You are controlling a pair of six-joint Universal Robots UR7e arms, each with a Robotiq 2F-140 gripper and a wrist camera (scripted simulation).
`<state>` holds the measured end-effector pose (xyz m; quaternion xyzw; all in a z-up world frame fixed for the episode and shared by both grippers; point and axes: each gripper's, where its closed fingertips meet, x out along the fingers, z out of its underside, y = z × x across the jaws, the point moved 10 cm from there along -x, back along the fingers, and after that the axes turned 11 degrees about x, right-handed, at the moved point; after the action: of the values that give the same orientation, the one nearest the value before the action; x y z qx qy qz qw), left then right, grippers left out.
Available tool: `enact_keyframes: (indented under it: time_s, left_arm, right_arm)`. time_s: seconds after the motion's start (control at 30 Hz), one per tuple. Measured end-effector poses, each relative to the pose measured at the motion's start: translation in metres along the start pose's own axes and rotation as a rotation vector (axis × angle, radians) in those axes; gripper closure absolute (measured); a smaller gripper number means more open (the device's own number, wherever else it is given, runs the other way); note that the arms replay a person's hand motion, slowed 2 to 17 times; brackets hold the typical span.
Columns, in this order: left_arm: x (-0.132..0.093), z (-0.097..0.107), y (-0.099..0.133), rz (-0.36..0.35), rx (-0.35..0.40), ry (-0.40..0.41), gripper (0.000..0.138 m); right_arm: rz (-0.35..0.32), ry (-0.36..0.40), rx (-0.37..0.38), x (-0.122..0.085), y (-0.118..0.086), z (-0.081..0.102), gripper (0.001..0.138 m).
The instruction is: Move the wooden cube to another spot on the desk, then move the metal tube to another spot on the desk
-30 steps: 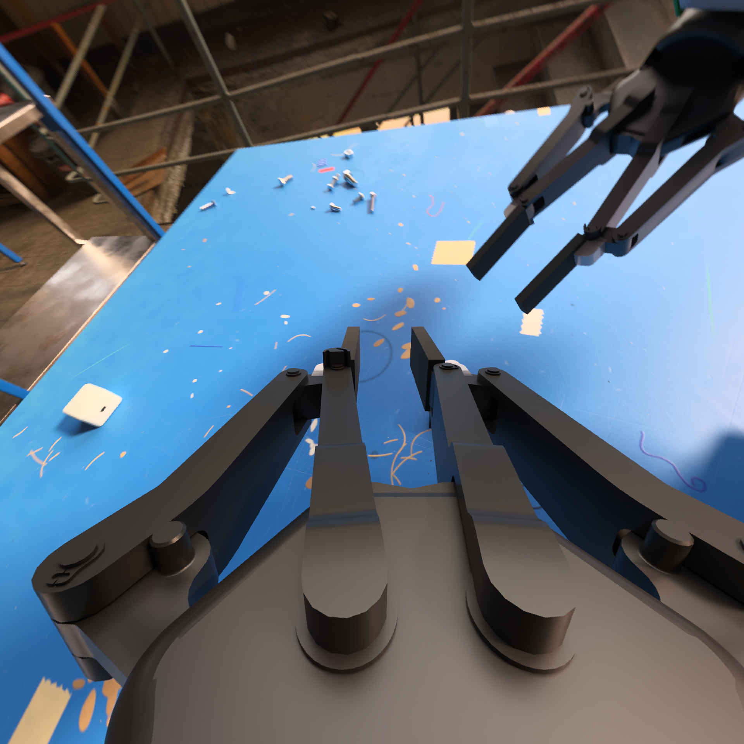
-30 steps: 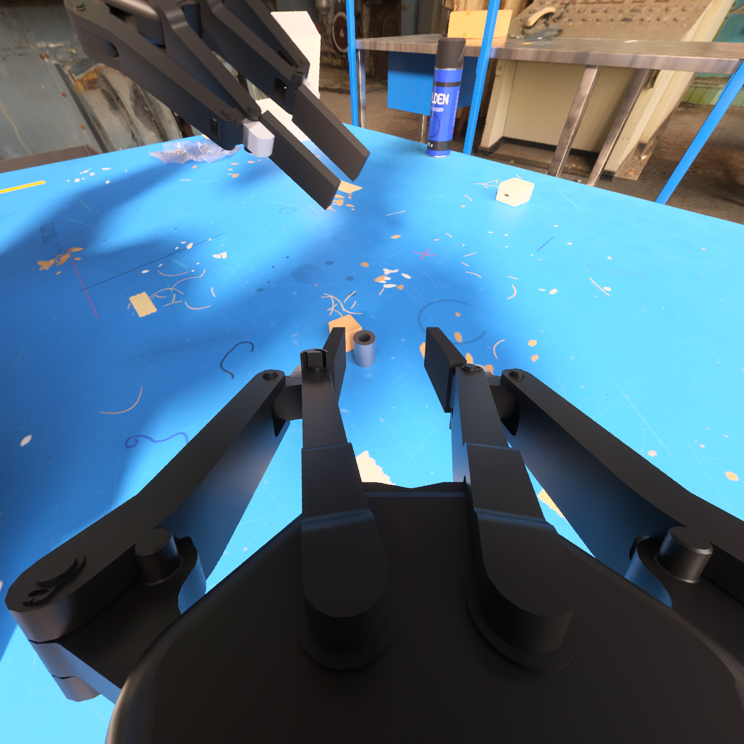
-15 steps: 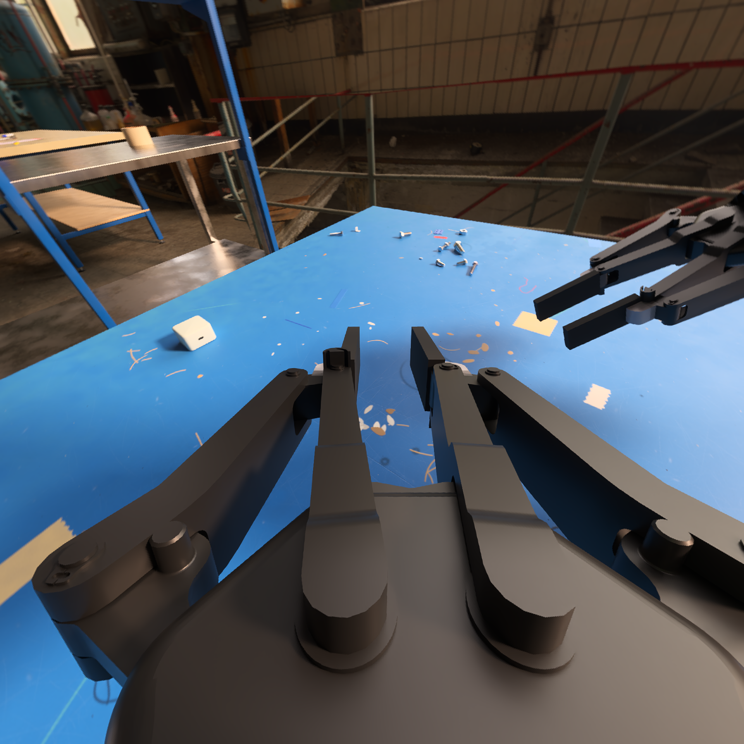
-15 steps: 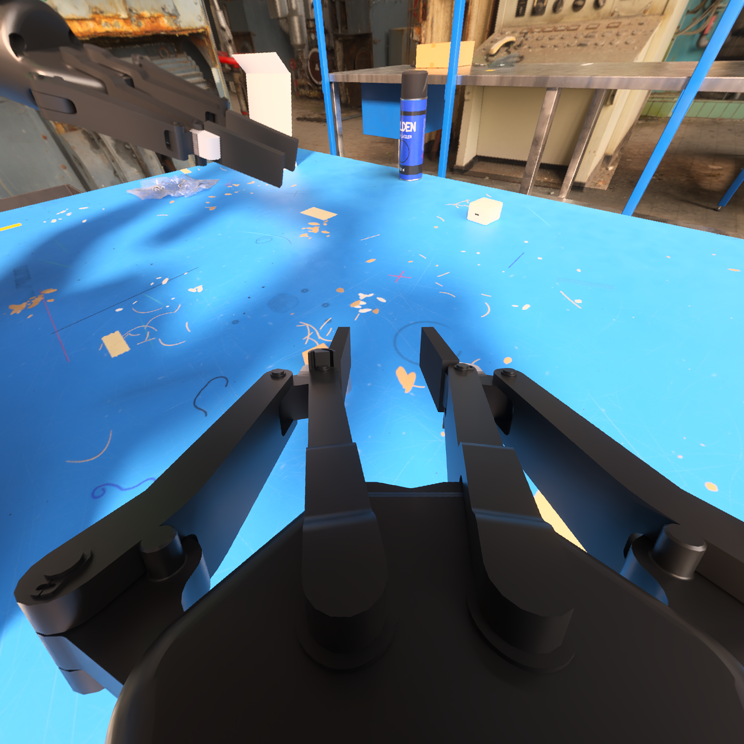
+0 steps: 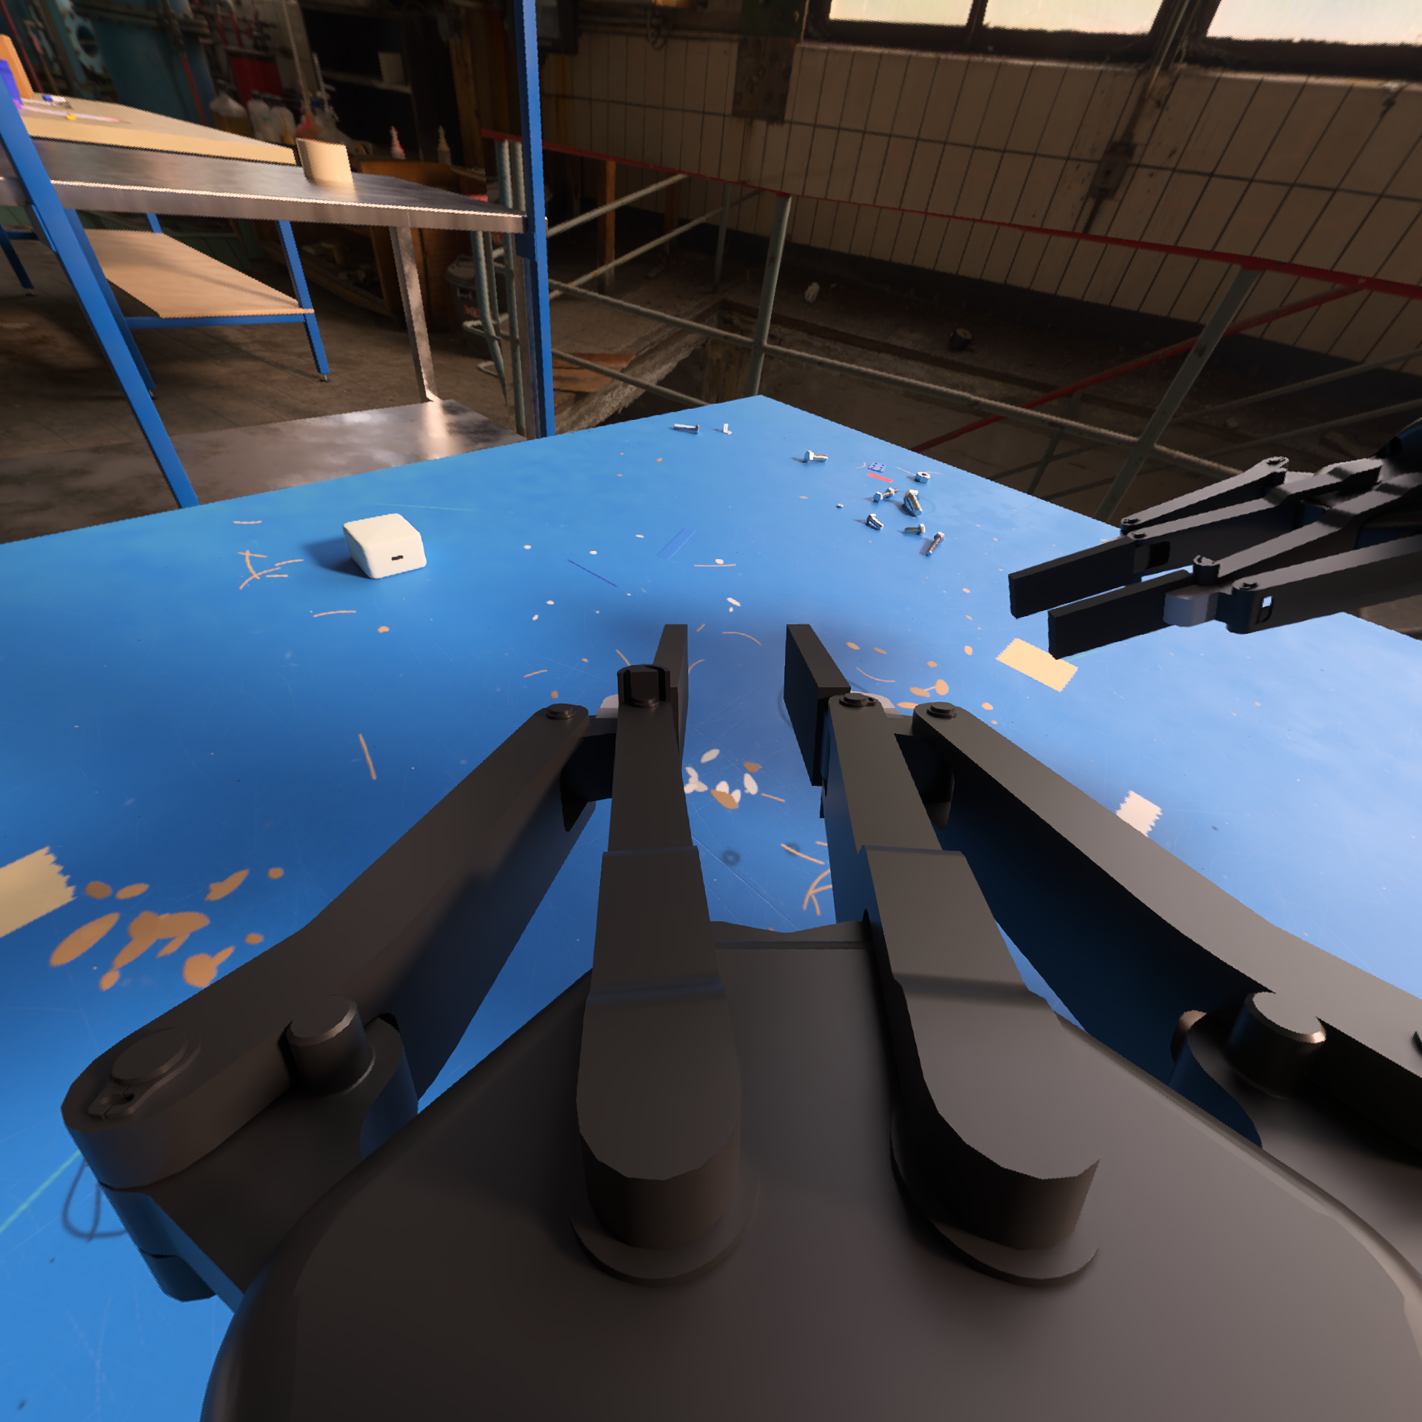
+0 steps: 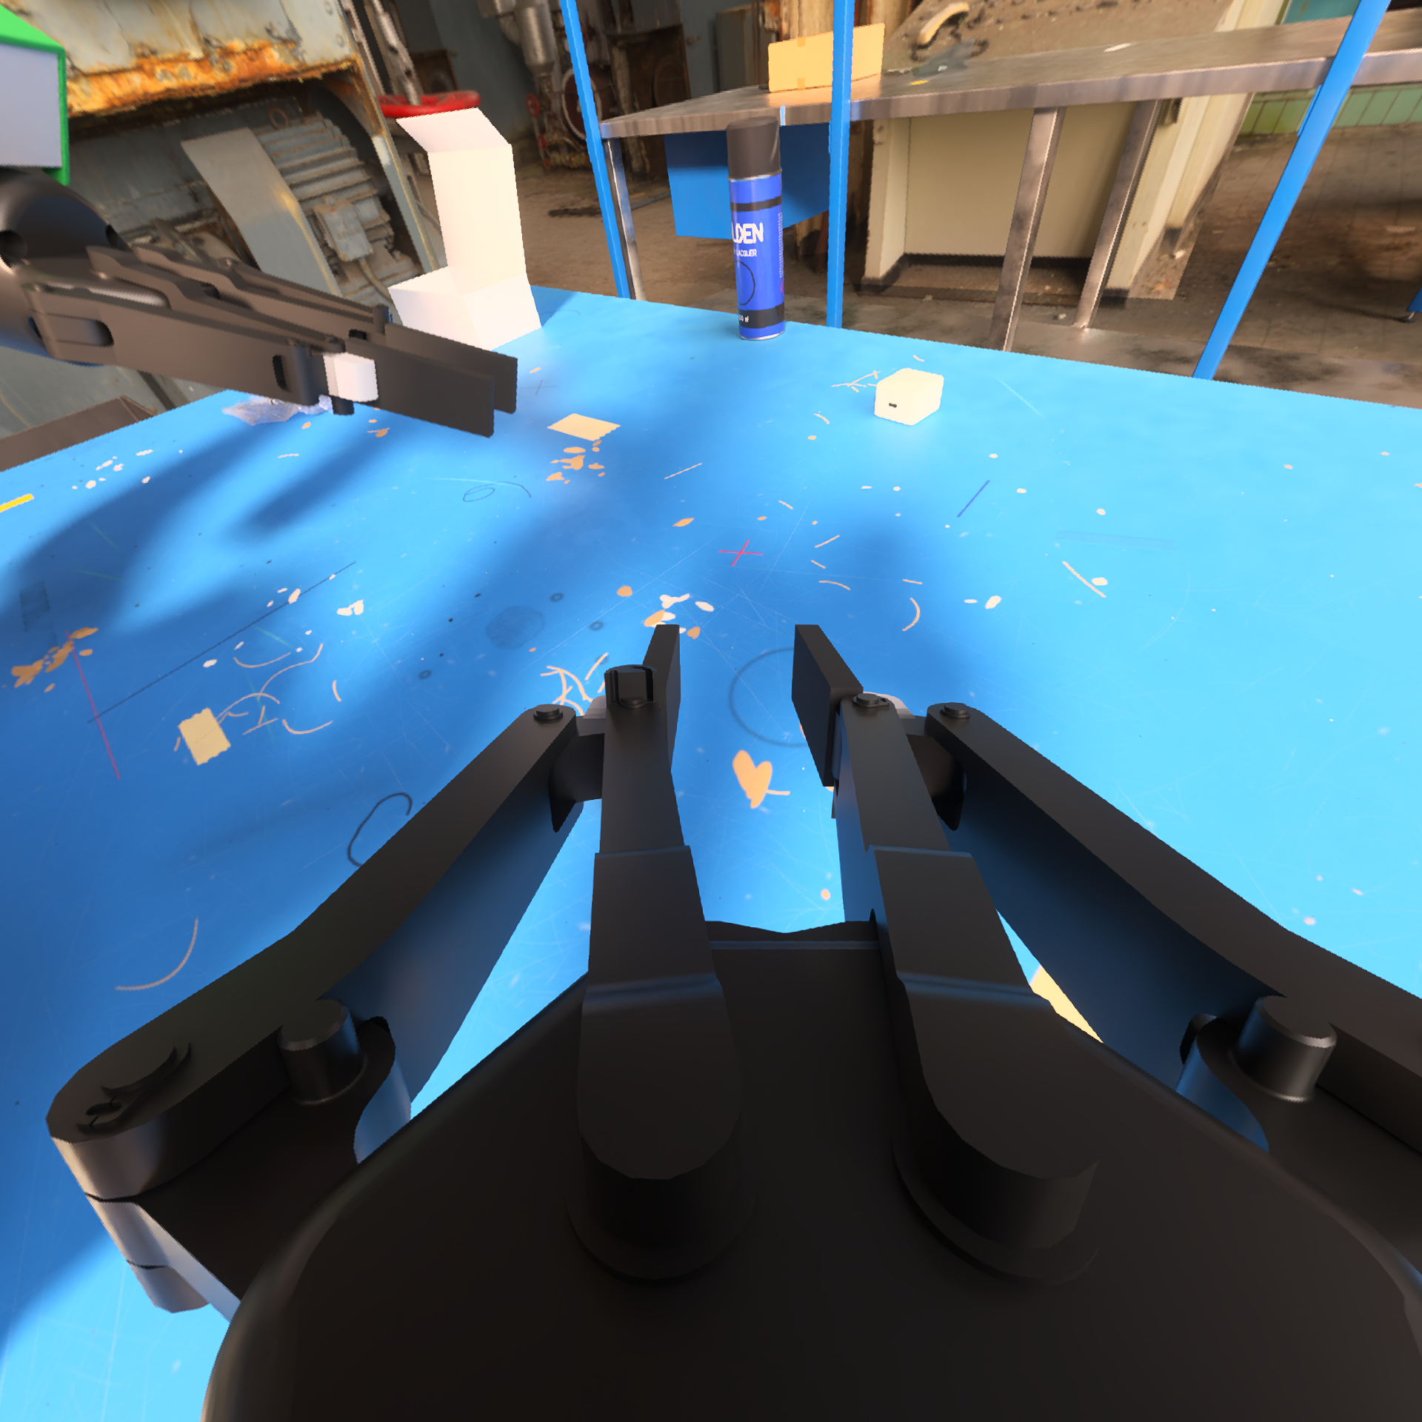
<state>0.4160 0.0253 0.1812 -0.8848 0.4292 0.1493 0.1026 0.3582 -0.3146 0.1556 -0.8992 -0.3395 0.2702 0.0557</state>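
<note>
Neither the wooden cube nor the metal tube shows in either view. My left gripper (image 5: 735,639) is open and empty above the blue desk (image 5: 231,692). It also shows in the right wrist view (image 6: 500,392), at the upper left, level over the desk. My right gripper (image 6: 735,639) is open and empty above the desk's middle. It also shows in the left wrist view (image 5: 1035,615), at the right edge. The jaws of both stand a small gap apart with nothing between them.
A white charger block (image 5: 385,545) lies at the far left and also shows in the right wrist view (image 6: 908,395). Loose screws (image 5: 900,508) lie near the far edge. A blue spray can (image 6: 756,231) and a white box (image 6: 469,231) stand at the desk's far edge.
Both wrist views have tilted up from the desk toward the room. The cube and tube, beside my right gripper's left finger a second ago, have dropped out of view. My left gripper kept the same gap; my right one narrowed a little.
</note>
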Motion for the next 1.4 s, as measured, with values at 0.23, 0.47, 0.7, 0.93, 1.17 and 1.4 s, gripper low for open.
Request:
enact_keyframes:
  time_s: [0.23,0.47,0.7,0.93,1.17,1.4]
  left_arm:
    - [0.011,0.004,-0.001,0.011,-0.014,-0.022,0.104]
    - [0.024,0.006,0.002,0.038,-0.022,-0.038,0.104]
    - [0.034,0.01,0.006,0.084,-0.032,-0.071,0.109]
    - [0.039,0.014,0.011,0.115,-0.023,-0.097,0.111]
    - [0.037,0.018,0.018,0.108,0.022,-0.08,0.113]
    - [0.03,0.02,0.027,0.106,0.104,-0.057,0.115]
  right_arm:
    - [-0.012,-0.007,0.049,0.013,0.004,-0.016,0.101]
    - [-0.012,-0.039,0.093,0.026,0.007,-0.025,0.102]
    - [0.0,-0.078,0.091,0.039,0.007,-0.028,0.106]
    - [0.019,-0.093,0.048,0.047,0.003,-0.024,0.111]
    - [0.027,-0.06,-0.023,0.047,-0.004,-0.019,0.116]
    - [0.053,-0.036,-0.141,0.041,-0.012,-0.013,0.119]
